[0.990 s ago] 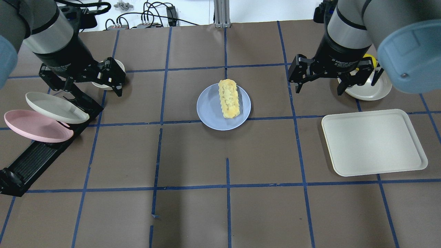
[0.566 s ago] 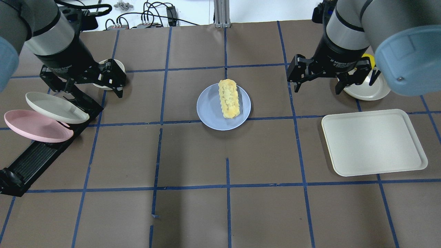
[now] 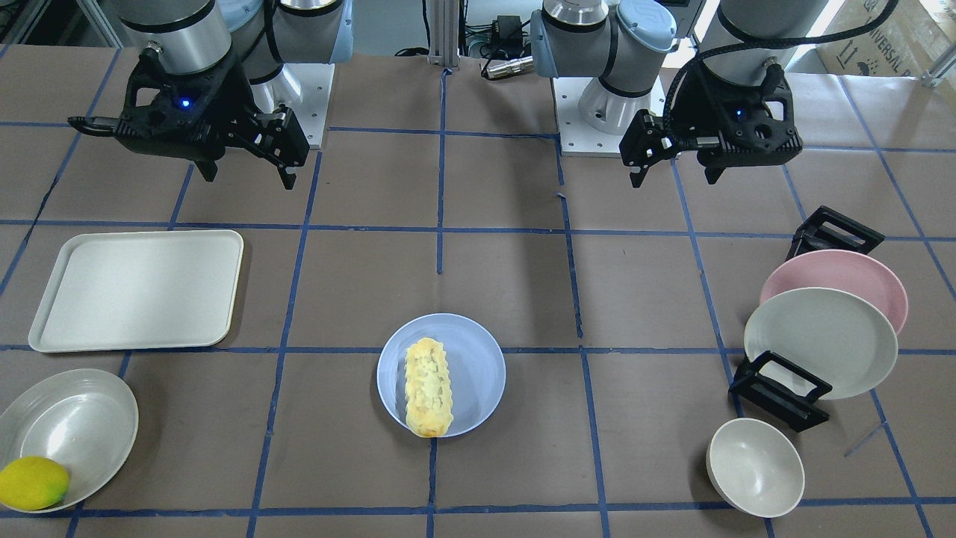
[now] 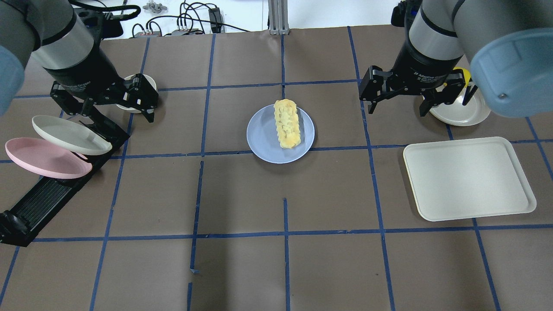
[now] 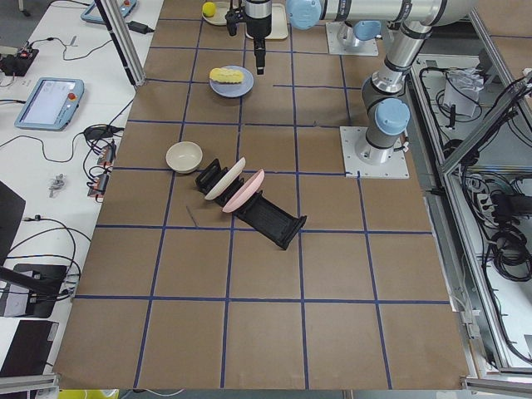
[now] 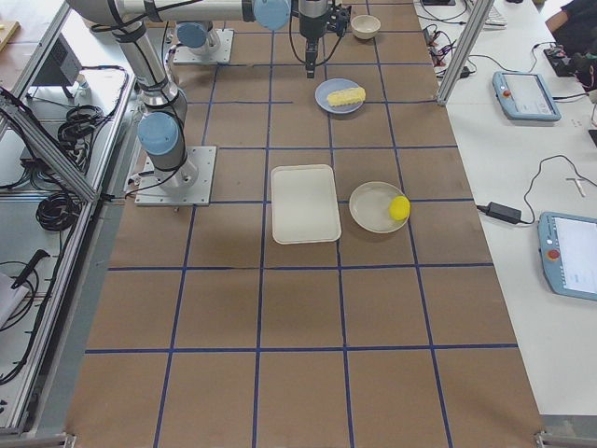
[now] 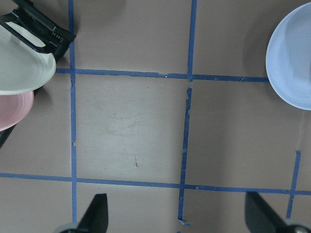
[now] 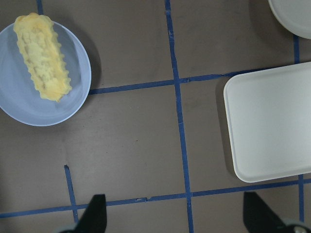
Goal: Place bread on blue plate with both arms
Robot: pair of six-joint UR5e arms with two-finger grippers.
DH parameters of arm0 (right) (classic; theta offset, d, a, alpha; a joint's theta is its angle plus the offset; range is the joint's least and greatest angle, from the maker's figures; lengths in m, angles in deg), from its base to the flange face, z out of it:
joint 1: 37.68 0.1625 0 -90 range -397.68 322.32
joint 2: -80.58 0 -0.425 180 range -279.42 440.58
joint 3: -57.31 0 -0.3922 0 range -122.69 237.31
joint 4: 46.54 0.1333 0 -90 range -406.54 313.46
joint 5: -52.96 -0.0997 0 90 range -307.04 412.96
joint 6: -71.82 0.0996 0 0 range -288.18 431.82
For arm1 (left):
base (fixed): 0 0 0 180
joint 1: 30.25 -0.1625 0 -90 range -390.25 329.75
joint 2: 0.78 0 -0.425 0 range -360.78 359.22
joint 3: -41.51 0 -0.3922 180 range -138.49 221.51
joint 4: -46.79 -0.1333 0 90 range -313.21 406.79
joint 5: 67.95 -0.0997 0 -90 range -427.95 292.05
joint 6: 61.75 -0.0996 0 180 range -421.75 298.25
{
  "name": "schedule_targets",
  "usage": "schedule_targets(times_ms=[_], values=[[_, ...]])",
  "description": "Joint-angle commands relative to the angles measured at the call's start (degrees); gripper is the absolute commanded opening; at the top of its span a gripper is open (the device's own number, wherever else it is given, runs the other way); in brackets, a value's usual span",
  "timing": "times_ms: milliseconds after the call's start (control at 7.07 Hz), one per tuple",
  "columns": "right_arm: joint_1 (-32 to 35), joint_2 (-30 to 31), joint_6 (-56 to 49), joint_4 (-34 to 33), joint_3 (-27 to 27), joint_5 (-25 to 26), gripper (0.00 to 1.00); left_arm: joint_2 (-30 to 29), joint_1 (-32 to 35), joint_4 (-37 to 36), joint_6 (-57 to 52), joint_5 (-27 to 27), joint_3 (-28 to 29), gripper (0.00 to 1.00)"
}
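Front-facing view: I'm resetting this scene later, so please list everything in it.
table: 1, brown, blue tape grid
blue plate: 1, lavender-blue, centre
bread: 1, pale yellow, lying on blue plate
tray: 1, cream, robot's right side
dish: 1, cream, in front of the tray
lemon: 1, yellow, at the dish's edge
rack: 1, black, robot's left side
white plate: 1, leaning in rack
pink plate: 1, leaning behind white plate
small bowl: 1, cream, beside rack
left gripper: 1, black, open, empty
right gripper: 1, black, open, empty
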Motion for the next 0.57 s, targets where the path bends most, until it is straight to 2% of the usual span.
schedule_targets(times_ms=[0, 424], values=[[0.0, 0.0, 0.0, 0.1, 0.3, -0.1, 1.0, 0.0, 0.0, 0.0, 0.1, 0.0, 0.0, 1.0], [0.1, -0.6, 0.3, -0.1, 0.2, -0.2, 1.0, 0.1, 0.0, 0.0, 0.2, 0.1, -0.1, 1.0]])
